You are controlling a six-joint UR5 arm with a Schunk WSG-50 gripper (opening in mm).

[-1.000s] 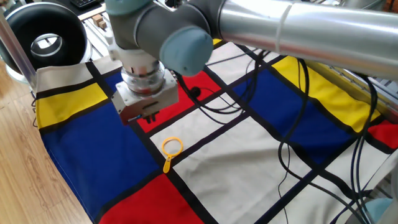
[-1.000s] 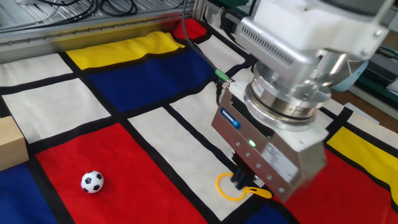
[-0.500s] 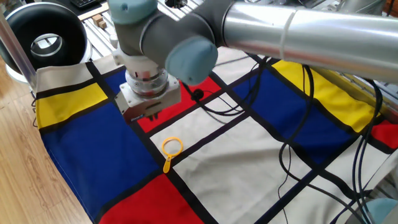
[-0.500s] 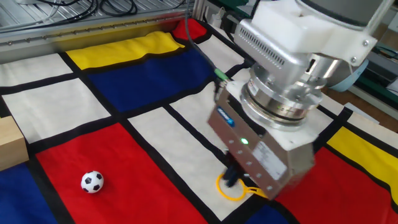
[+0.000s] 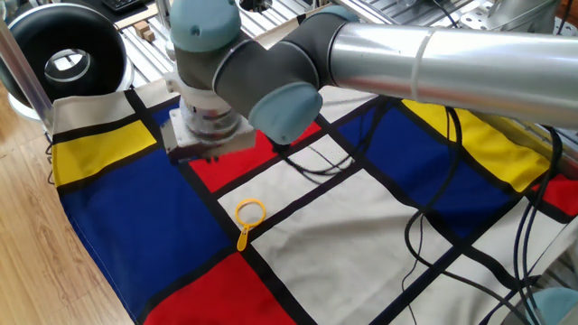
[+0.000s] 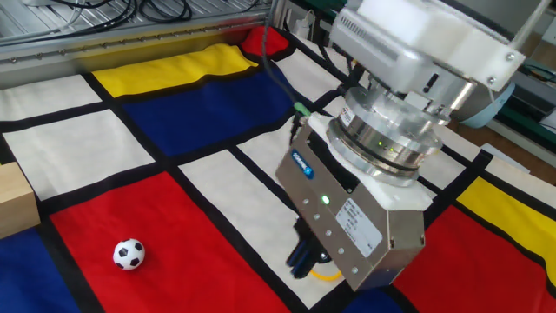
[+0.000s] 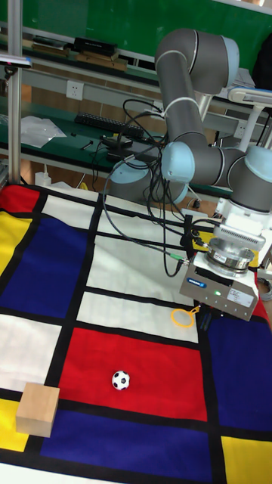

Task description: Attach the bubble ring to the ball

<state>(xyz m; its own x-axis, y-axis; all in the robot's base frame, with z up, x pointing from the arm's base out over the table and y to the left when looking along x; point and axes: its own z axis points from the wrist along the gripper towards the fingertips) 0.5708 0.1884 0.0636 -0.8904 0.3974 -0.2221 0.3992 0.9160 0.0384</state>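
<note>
The bubble ring, a yellow-orange hoop with a short handle, lies flat on the checkered cloth where a black line crosses. In the other fixed view only a sliver of the ring shows beneath the gripper body. The ball, a small black-and-white football, rests on a red square; it shows in the tall view as the ball and is out of sight in one fixed view. My gripper hovers above the cloth, to the upper left of the ring. Its dark fingers stand close together and hold nothing.
A wooden block sits at the cloth's near left corner. Black cables trail across the white and blue squares. A round black device stands beyond the cloth's far corner. The thick arm spans the scene above the cloth.
The gripper has swung away from the ring, up and left in one fixed view, and turned about its wrist. Ring and ball have not moved.
</note>
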